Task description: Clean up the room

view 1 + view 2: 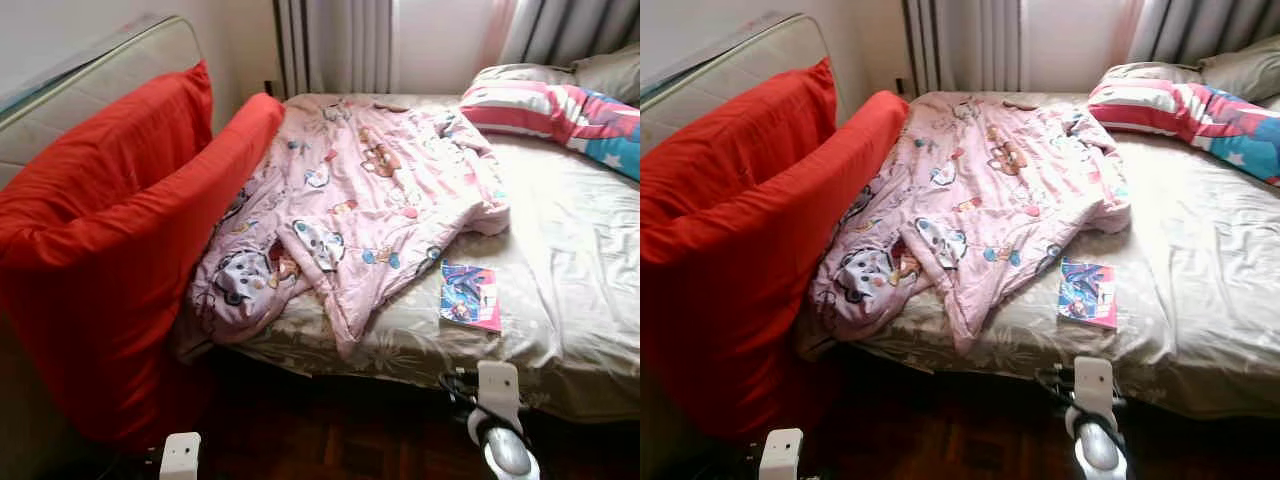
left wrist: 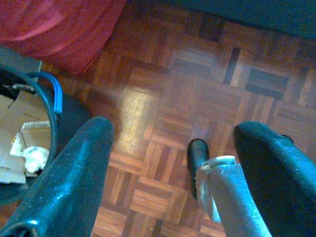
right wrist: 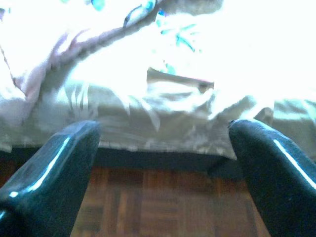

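Rumpled pink blanket (image 1: 350,200) – book (image 1: 470,296) on bed (image 1: 590,250).

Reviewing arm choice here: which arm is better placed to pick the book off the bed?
Right. The right gripper is open and faces the bed edge just below the book. The left gripper hangs open over the floor beside the red cushion.

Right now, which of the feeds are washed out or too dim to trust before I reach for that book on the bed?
Right wrist view: badly overexposed, the bed glares white and the book is barely an outline. Eye views: evenly lit and sharp; the book reads clearly beside the pink blanket, with the window slightly blown out. Left wrist view: dim, bluish, with glare on the parquet floor.
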Tool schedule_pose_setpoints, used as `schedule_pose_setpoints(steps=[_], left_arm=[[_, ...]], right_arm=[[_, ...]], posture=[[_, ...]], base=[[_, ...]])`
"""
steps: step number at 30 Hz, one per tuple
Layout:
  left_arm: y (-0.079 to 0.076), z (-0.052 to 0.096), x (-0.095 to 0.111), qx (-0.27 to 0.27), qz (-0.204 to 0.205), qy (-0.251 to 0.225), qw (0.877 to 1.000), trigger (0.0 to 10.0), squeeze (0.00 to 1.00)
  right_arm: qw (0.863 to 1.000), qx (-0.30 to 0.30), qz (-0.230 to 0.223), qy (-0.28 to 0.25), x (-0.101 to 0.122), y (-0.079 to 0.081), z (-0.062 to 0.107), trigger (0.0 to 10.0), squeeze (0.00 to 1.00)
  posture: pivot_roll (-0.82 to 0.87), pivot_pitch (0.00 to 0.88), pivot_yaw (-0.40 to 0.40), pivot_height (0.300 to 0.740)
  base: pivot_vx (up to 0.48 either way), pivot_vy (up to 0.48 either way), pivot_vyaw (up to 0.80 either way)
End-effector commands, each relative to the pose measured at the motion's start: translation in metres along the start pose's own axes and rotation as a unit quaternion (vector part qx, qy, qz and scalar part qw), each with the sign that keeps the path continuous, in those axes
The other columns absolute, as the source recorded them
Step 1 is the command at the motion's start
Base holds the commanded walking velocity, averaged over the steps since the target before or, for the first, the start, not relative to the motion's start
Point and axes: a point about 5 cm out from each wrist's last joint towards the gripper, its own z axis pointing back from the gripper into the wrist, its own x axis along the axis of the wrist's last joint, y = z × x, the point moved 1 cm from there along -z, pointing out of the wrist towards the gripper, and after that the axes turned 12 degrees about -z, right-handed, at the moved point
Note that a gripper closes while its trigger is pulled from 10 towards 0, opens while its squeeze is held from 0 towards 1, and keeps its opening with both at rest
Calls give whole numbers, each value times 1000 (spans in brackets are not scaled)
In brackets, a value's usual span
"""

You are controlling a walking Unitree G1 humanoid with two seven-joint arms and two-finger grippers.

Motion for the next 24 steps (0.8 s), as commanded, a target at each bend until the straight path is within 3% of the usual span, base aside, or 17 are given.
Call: schedule_pose_setpoints(steps=[1,7,9,13,17,18,24], left_arm=[[2,2,-7,3,1,13,1000,10000,0],[1,2,-9,4,4,15,1000,10000,0],[0,2,-9,4,5,16,1000,10000,0],[1,2,-8,5,5,15,1000,10000,0],[4,4,-15,6,7,17,1000,10000,0],[4,4,-14,6,7,17,1000,10000,0],[2,3,-11,5,11,11,1000,10000,0]], right_arm=[[1000,-1,10,-28,2,-1,4,10000,0],[998,-32,21,-44,-18,-23,27,10000,0],[998,-55,19,-24,-32,-39,38,10000,0],[997,-77,21,9,-46,-52,46,10000,0],[990,-107,-16,89,-66,-63,52,10000,0],[985,-112,-22,132,-76,-65,55,10000,0],[972,-106,-14,207,-92,-67,61,10000,0]], posture=[[5,0,32,740],[2,0,24,740],[0,0,22,740],[-7,0,23,740],[-15,0,32,740],[-18,0,36,740],[0,0,36,740]], base=[[0,0,0],[0,0,0],[0,0,0],[0,0,0],[0,0,0],[0,0,0],[0,0,0]])
